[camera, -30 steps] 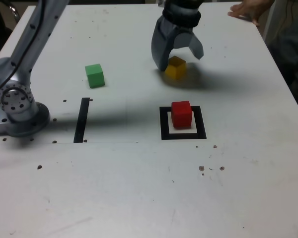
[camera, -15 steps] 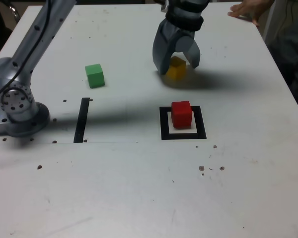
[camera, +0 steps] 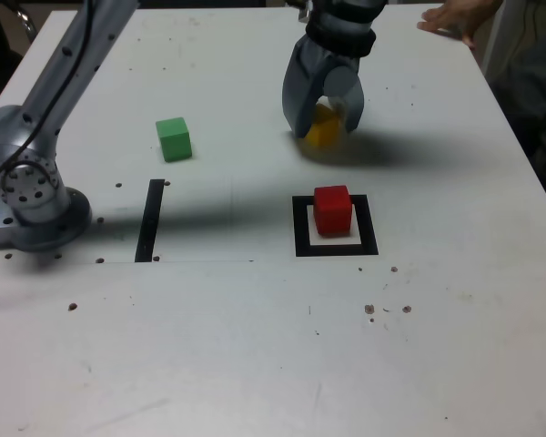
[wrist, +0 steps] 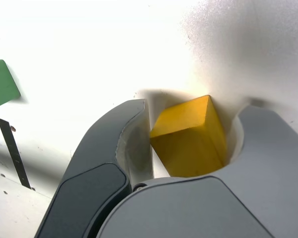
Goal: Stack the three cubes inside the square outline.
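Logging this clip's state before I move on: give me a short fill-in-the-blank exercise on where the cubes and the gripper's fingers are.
1. The cube inside the square outline is ____.
2. The gripper has its fingers on either side of the ____ cube.
3. The green cube sits alone toward the exterior view's ____.
4. The number of cubes stacked on the red cube is ____.

Missing words: red; yellow; left; zero

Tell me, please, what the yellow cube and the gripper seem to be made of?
Yellow cube: probably painted wood or dense foam. Its faces are matte and evenly coloured, with crisp edges and no shine, so the look leaves it open.
Gripper: likely moulded plastic. The grey shells are smooth and rounded with a soft sheen, and the inner faces beside the cube look paler; metal cannot be ruled out.
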You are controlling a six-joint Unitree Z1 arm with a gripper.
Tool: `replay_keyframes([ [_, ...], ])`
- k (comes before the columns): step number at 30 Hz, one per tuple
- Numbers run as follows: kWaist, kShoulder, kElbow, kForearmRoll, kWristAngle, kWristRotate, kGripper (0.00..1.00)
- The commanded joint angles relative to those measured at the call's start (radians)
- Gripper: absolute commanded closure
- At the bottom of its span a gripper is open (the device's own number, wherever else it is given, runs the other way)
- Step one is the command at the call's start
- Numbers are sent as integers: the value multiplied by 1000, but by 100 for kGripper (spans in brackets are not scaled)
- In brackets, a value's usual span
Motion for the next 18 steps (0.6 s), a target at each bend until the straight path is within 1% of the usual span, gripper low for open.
replay_keyframes([
  [1, -4, 4, 7, 2, -1, 3, 71],
  [9, -20, -14, 23, 5, -1, 6, 71],
  [18, -79, -87, 69, 8, 0, 2, 71],
])
